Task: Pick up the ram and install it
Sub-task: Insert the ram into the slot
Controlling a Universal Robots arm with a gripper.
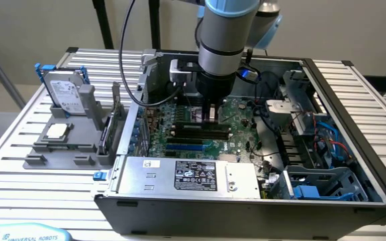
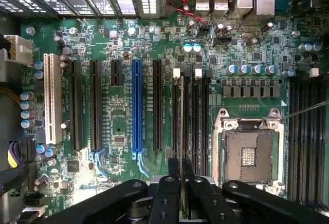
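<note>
- Nearest the exterior camera, along the front of the open computer case [image 1: 354,165], lies the grey power supply [image 1: 189,175] with its black label facing up.
- Just behind the power supply, the green motherboard [image 1: 179,133] lies flat in the case, with black memory slots [image 1: 196,131] running across it.
- Over those slots the gripper [image 1: 212,116] points straight down from the arm's grey wrist [image 1: 225,30].
- Seen from the wrist, the black fingers [image 2: 167,193] stand close together, pinching the ram [image 2: 183,131], which shows edge-on as a thin pale strip.
- That strip lines up with one of the black memory slots [image 2: 177,113], beside the empty processor socket [image 2: 249,154]; whether it is fully seated I cannot tell.
- On the exterior view's left, outside the case, a grey holder [image 1: 66,145] on the slatted table [image 1: 18,170] carries a small square silver processor [image 1: 54,131].
- Farther back in that holder stands a hard drive [image 1: 68,90], upright, and a green expansion card [image 1: 112,128] stands on edge nearer the case.
</note>
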